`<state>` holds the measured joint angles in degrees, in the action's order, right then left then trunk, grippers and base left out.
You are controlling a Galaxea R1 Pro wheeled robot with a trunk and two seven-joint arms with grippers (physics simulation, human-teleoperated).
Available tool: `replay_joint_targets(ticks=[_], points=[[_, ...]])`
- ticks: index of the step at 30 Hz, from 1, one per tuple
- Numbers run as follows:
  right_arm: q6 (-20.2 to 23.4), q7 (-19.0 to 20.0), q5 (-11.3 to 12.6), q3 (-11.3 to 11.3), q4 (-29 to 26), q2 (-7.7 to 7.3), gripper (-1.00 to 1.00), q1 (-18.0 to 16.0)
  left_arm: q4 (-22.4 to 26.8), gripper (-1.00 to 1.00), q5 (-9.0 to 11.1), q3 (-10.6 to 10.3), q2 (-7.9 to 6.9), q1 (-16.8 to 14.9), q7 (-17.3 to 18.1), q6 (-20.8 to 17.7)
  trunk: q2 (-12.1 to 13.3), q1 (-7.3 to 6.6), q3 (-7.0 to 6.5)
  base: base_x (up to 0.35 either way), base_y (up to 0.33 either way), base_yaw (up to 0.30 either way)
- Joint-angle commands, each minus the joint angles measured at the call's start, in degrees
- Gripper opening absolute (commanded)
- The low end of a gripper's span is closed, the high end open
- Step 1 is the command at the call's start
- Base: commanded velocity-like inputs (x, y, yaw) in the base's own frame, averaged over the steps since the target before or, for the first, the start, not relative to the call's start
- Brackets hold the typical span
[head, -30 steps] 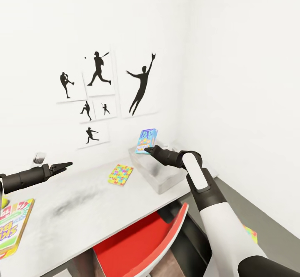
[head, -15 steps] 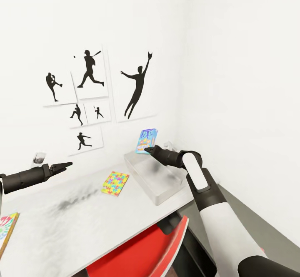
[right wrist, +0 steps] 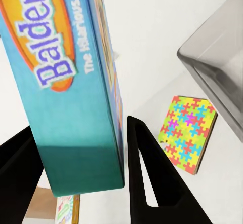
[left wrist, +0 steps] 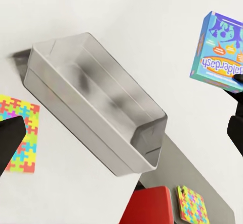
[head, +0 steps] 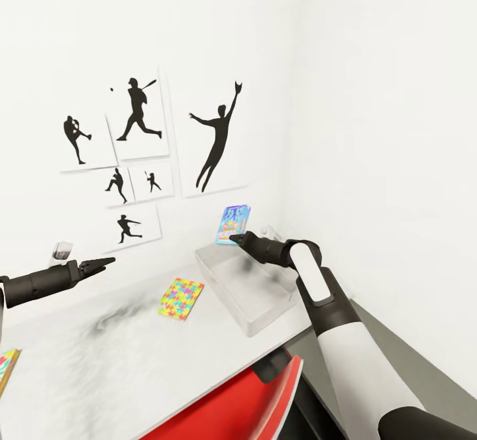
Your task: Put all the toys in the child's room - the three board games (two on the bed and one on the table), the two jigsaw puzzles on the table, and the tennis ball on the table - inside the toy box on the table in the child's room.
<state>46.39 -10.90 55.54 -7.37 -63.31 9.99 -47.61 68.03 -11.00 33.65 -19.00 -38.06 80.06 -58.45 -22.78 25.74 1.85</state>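
This is a child's bedroom in a home, rendered in simulation. Plain white walls meet in a corner, and one wall carries a cluster of black silhouette baseball-player pictures (head: 136, 155). A long pale grey-white desk (head: 119, 360) stands against it with a red chair (head: 245, 407) tucked under, and a colourful jigsaw-patterned square tile (head: 181, 298) lies on top.

You can read "Balderdash" on the blue board game (right wrist: 66, 82) between your right gripper (right wrist: 81, 178) fingers: orange oval logo, cut off at the frame edge. Smaller side text starts "The Hilarious Blu…". On its other face (left wrist: 219, 51), "balderdash" appears upside down.
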Motion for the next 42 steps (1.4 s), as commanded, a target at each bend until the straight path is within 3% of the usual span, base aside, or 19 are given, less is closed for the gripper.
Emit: replay_joint_targets(ticks=[1,42], points=[[0.07,-0.54,0.68,-0.01,-0.06,0.01,-1.0,-0.05,0.04,1.0,-0.6,0.09,0.02,-0.08,0.57,-0.6,-0.14,0.04,0.14,0.024,-0.004,0.0],[0.11,-0.41,0.71,0.07,-0.08,0.01,-1.0,0.13,0.04,1.0,-0.6,0.0,0.11,-0.01,0.53,-0.52,-0.14,0.04,0.14,0.078,0.023,0.0]])
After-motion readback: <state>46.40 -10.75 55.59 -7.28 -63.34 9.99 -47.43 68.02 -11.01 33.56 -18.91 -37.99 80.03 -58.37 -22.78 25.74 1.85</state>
